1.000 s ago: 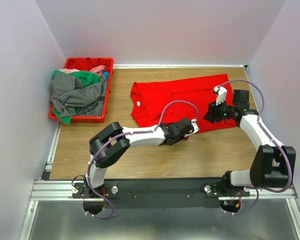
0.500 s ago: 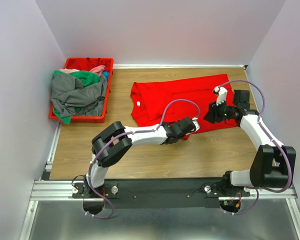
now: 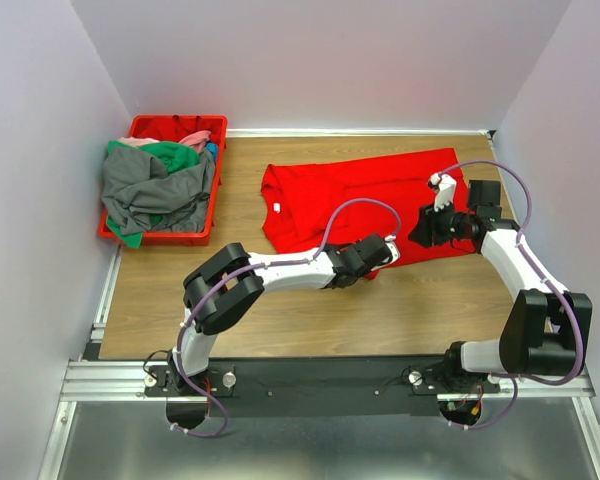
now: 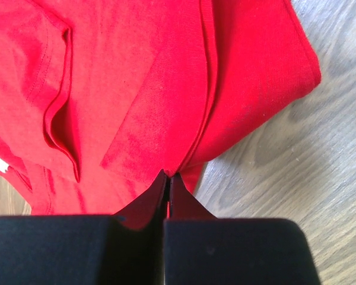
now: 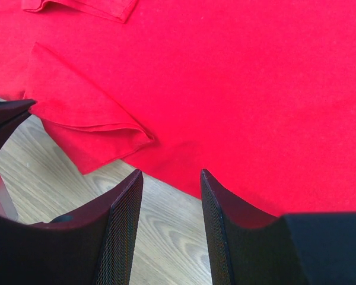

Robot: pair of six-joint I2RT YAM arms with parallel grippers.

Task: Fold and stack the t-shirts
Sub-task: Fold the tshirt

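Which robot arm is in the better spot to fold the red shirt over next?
Left. The left end effector is shut on the red t-shirt at its near edge, likely ready to fold. The right end effector hangs open over the cloth, gripping nothing.

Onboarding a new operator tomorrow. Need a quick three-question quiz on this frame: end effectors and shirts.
1. True or false: the left end effector is shut on the red t-shirt.
2. The right end effector is: A) open over the red t-shirt's near edge; B) shut on a sleeve; C) gripping a grey shirt.
3. Fill in: the other t-shirts lie heaped in the red ____.
Key: 1 true; 2 A; 3 crate.
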